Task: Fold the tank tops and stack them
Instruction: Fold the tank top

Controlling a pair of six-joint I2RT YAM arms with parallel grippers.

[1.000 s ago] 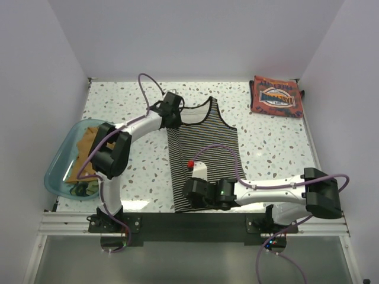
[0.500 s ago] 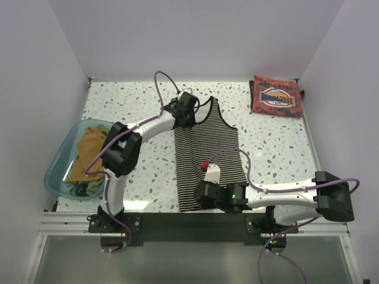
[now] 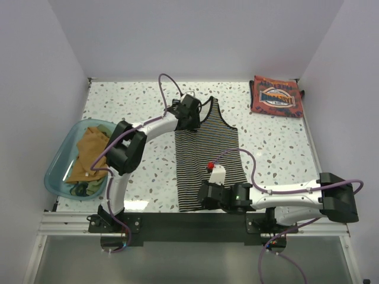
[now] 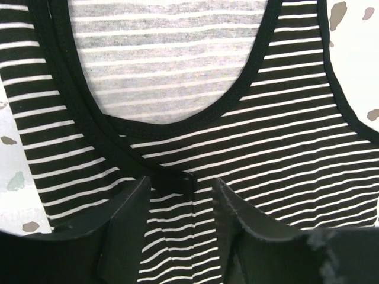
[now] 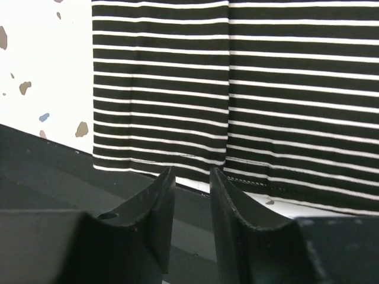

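Mustard tops point(image 3: 89, 148) wait in the bin point(image 3: 55, 171) at the left. Mid-tabletop point(image 3: 130, 100), the striped top point(image 3: 210, 145) lies flat, its left side folded in. The left end effector point(image 4: 180, 184) at its neckline and the right end effector point(image 5: 190, 176) at its hem have just opened, releasing it. That fold seems done; stacking on the red top point(image 3: 276, 96), far right, remains.

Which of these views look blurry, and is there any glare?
Top external: sharp, evenly lit, a glare patch at the tabletop's lower left. Left wrist: striped tank top crisp, left fingers dark and softer. Right wrist: stripes crisp, right fingers dark, little detail.
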